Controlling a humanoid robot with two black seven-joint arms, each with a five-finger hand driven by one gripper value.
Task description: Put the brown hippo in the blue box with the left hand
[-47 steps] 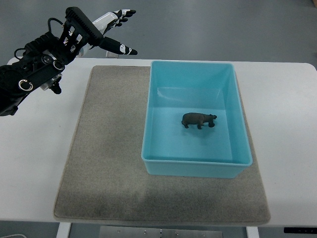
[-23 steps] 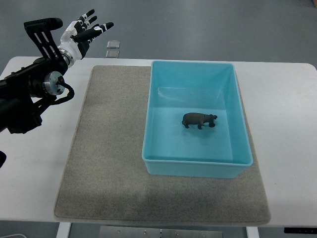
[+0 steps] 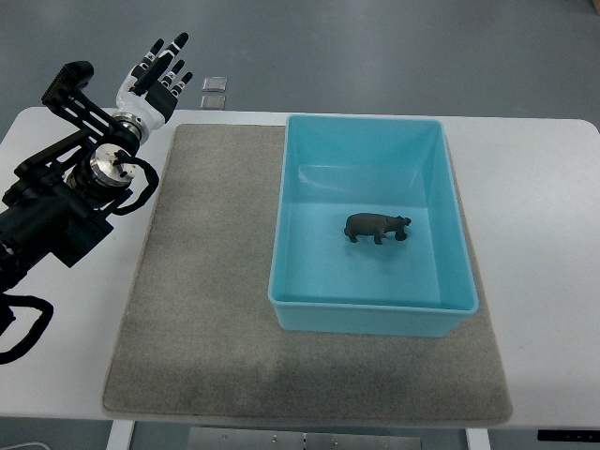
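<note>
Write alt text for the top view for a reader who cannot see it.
A brown hippo stands inside a blue box on a grey mat covering a white table. The robot's left hand, fingers spread and empty, is raised over the table's far left corner, well away from the box.
</note>
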